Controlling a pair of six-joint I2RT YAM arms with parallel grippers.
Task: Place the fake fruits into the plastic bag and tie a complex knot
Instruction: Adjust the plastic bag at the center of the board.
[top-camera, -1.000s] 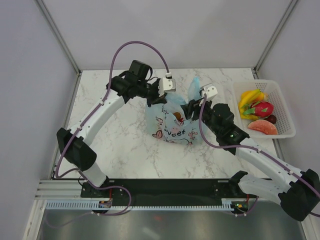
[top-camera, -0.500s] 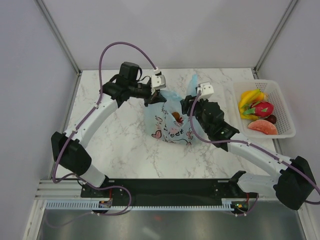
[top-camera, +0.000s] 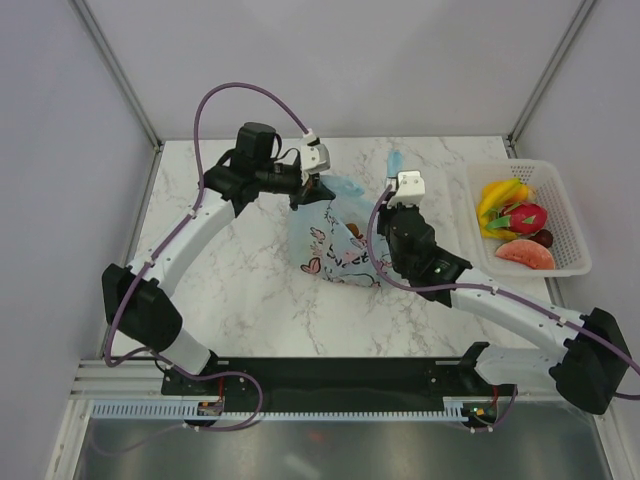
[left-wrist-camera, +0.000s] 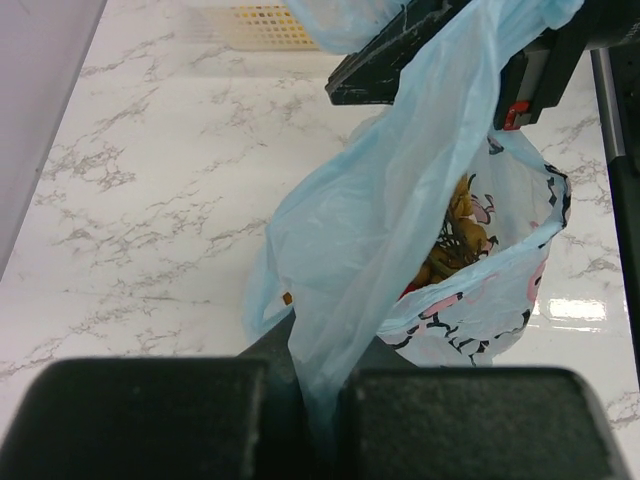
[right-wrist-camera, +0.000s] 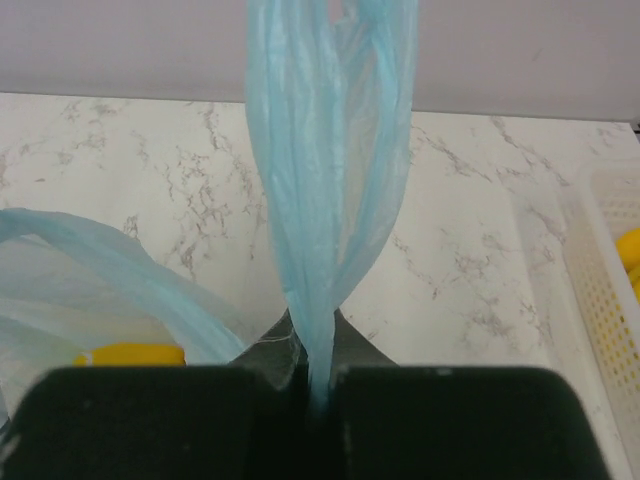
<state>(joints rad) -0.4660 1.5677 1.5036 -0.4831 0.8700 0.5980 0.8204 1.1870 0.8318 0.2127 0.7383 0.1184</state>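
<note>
Bag: The thin translucent light-blue plastic bag (top-camera: 335, 250), with its white panel of pink doodles, was stood mid-tabletop between the two arms.
Contents: Small tan and yellow plastic toy fruits (left-wrist-camera: 455, 235) were seen inside it.
Right handle loop: The right handle loop (right-wrist-camera: 325, 180) was gathered into a narrow strip and drawn upward.
Right fingers: The right fingers (right-wrist-camera: 150, 420), spread beside that loop a second before, were now clamped shut on it.
Left fingers: The left fingers (left-wrist-camera: 150, 420) were kept pinched on the left handle loop (left-wrist-camera: 400, 190), which was stretched up and away from the bag.
Basket: Bananas, a dragon fruit and a red slice (top-camera: 512, 215) were left in the white mesh plastic basket (top-camera: 573, 225) at the right edge of the white marbled tabletop (top-camera: 230, 290).
Meaning: With both loops now held, the knot was judged ready to be started, although the filling looked unfinished.
</note>
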